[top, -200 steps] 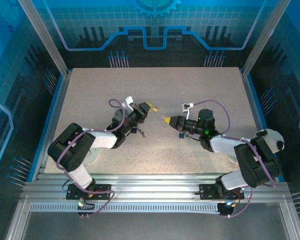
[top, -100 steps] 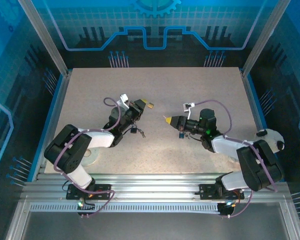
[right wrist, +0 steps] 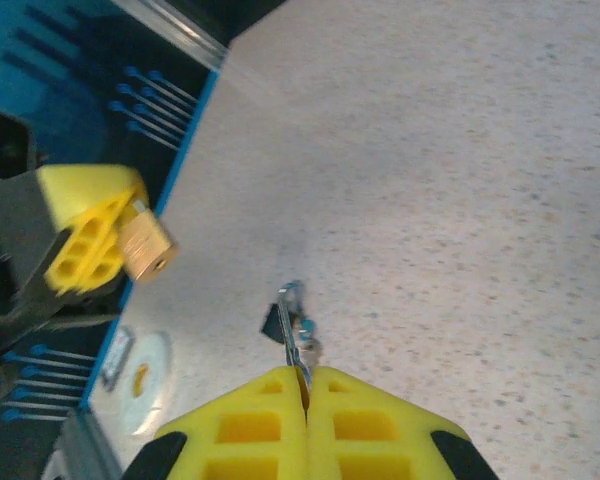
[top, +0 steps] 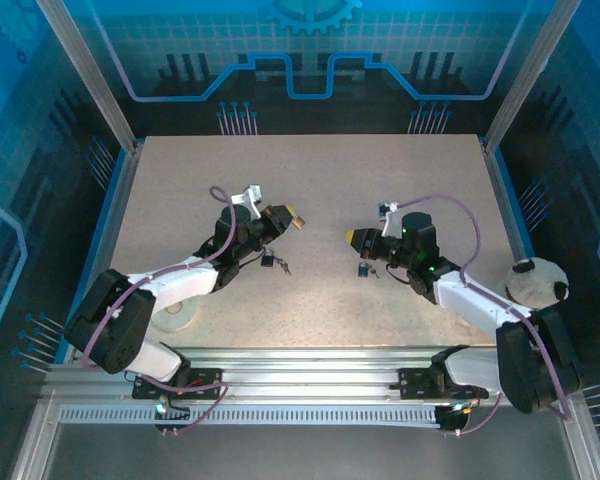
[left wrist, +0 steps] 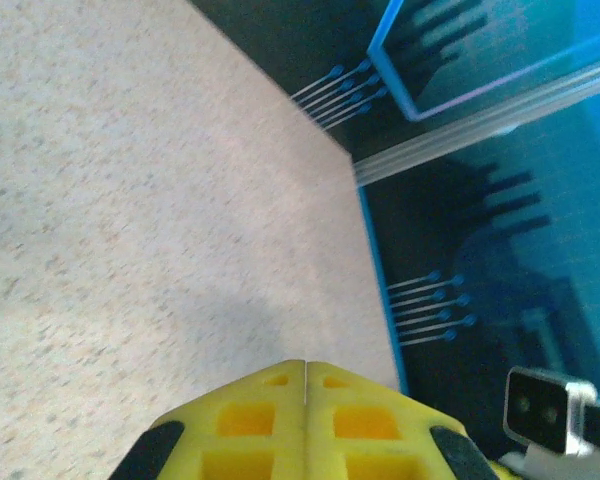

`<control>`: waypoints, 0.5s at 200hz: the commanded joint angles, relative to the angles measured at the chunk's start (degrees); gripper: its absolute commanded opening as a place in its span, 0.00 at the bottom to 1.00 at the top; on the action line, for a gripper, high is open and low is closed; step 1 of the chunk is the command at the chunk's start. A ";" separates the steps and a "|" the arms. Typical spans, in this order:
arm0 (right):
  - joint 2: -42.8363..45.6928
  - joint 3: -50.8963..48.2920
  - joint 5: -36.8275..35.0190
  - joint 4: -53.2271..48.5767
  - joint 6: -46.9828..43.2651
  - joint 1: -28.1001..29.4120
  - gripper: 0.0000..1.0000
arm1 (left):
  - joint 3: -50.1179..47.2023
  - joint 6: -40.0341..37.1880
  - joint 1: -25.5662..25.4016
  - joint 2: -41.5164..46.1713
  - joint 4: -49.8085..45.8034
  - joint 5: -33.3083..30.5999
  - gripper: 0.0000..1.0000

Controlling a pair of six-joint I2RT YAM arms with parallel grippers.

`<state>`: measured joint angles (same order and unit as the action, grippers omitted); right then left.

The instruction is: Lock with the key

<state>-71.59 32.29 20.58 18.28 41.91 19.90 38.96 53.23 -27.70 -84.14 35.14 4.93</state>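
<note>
A: Where the arms rise from the near edge, what lies closest?
B: A pale disc [top: 175, 315], beside the left arm.
A: And the grippers, further in?
B: The right gripper [right wrist: 306, 388] is pinched on a key [right wrist: 296, 342], its blade poking past the yellow fingertips. The left gripper [top: 285, 218] is clamped on the brass lock [right wrist: 146, 250].
A: Do key and lock touch?
B: No; they face each other across a gap, over the middle of the table [top: 310, 165]. Behind stands a blue wall [top: 300, 60].
</note>
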 commanded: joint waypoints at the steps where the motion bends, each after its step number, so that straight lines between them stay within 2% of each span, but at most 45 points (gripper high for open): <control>1: -3.24 2.97 -6.47 -5.39 -0.99 1.65 0.00 | 1.38 -4.71 0.00 1.43 -7.25 3.51 0.00; 40: -9.82 6.50 -12.86 -6.27 0.15 4.31 0.00 | 0.61 -6.30 -0.26 2.18 -10.84 4.99 0.00; 100: -22.20 11.39 -15.02 -3.16 1.70 6.15 0.00 | 0.28 -9.05 -1.14 5.06 -15.19 4.62 0.00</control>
<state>-90.52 40.73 8.32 14.50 43.11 24.73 38.96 46.92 -28.47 -81.65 22.02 8.49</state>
